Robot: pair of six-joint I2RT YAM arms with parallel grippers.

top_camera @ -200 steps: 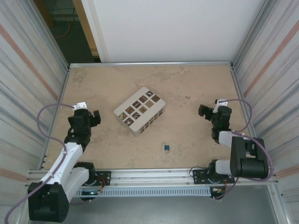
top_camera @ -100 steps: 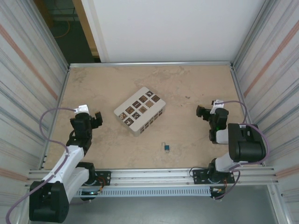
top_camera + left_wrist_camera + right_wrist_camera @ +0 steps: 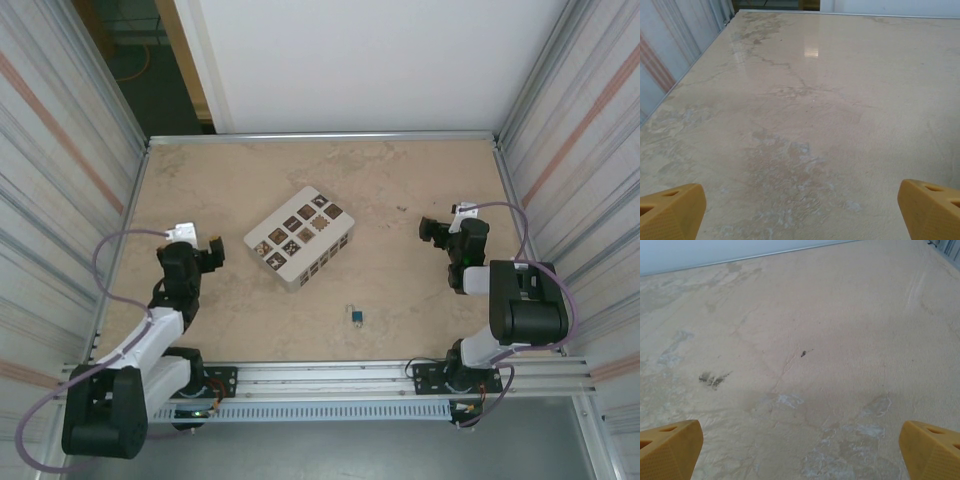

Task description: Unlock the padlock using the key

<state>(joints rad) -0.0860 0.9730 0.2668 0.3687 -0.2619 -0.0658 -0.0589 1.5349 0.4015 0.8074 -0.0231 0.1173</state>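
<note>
My left tool [image 3: 207, 250] and right tool [image 3: 430, 230] gape wide and empty, well apart either side of the tiny blue block-shaped padlock [image 3: 356, 318] on the beige stone tabletop [image 3: 400, 180]. I judge both are poised for an approach.

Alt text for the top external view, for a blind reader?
A tiny blue padlock lies on a beige table near its front edge, between two robot arms. The left gripper and right gripper hang open and empty on either side of a white patterned box.
</note>
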